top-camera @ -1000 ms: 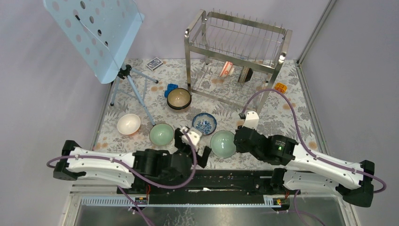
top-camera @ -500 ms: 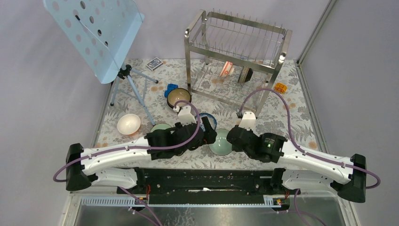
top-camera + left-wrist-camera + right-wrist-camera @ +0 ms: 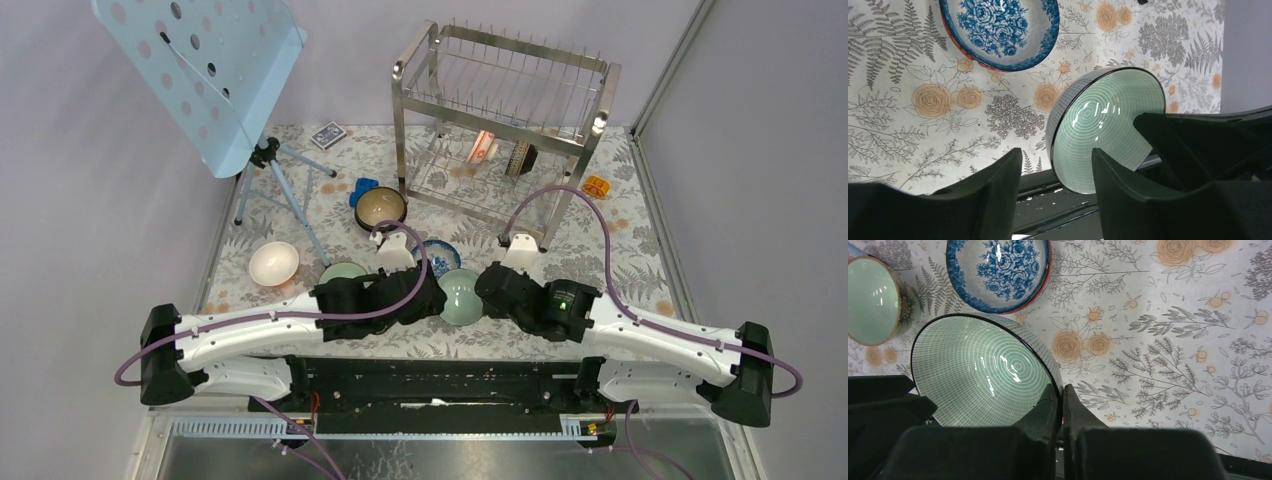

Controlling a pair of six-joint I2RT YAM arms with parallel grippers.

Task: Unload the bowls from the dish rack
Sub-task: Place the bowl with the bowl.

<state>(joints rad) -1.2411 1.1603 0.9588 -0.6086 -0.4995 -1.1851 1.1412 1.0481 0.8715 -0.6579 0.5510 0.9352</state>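
Observation:
A pale green bowl with a ring pattern (image 3: 462, 295) hangs tilted above the table's near edge. My right gripper (image 3: 1059, 390) is shut on its rim (image 3: 1045, 371). My left gripper (image 3: 1055, 155) is open and straddles the opposite rim of this bowl (image 3: 1103, 130), with a gap on both sides. On the table stand a blue-and-white bowl (image 3: 436, 250), a plain pale green bowl (image 3: 340, 272), a white bowl (image 3: 273, 262) and a dark brown bowl (image 3: 380, 208). The dish rack (image 3: 500, 120) stands at the back, with an orange-red patterned bowl (image 3: 483, 146) and a dark bowl (image 3: 525, 158) on edge on its lower tier.
A pale blue music stand (image 3: 200, 70) on a tripod occupies the back left. A card deck (image 3: 328, 134), a small blue object (image 3: 363, 190) and an orange object (image 3: 597, 185) lie on the floral cloth. The black base rail (image 3: 1048, 200) runs under the held bowl.
My left arm turned and came down a little beside the held bowl and its jaws narrowed around the rim. My right gripper carried the bowl slightly left.

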